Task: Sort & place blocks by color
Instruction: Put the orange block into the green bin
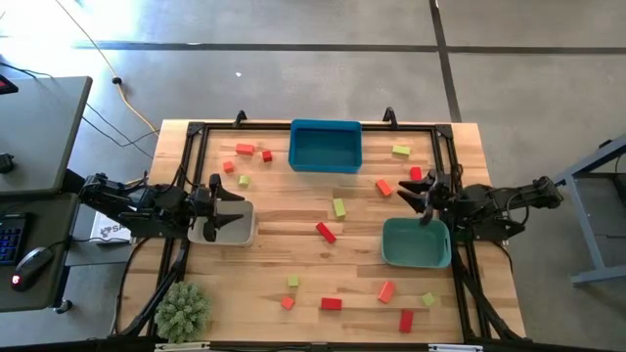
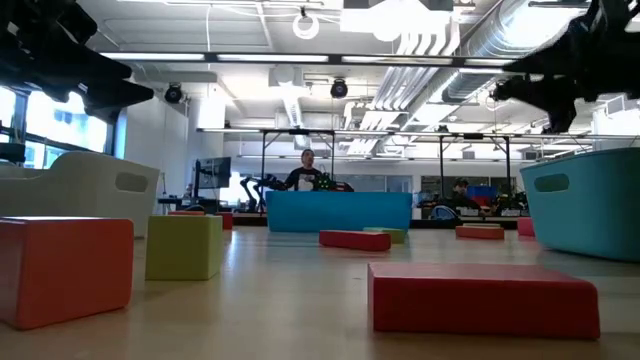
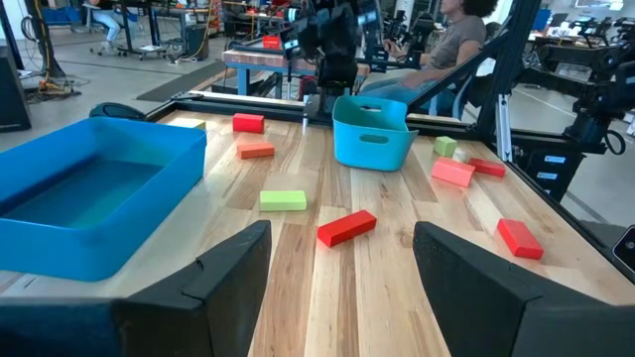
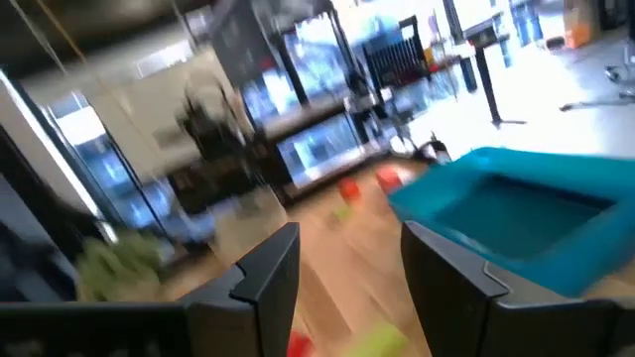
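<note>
Small red, orange-red and yellow-green blocks lie scattered flat on the wooden table, among them a red one (image 1: 326, 232) and a yellow-green one (image 1: 338, 206) at the middle. My left gripper (image 1: 227, 207) hangs open and empty over the beige tray (image 1: 223, 233) at the left; its two fingers stand apart in the left wrist view (image 3: 342, 278). My right gripper (image 1: 419, 194) is open and empty high above the far edge of the teal tray (image 1: 416, 246) at the right, next to a red block (image 1: 416, 173); it also shows in the right wrist view (image 4: 352, 273).
A blue tray (image 1: 326, 145) stands at the table's far middle. A fuzzy green plant ball (image 1: 182, 311) sits at the near left corner. Several blocks lie along the near edge (image 1: 332, 303). People sit at desks in the room beyond (image 3: 451, 45).
</note>
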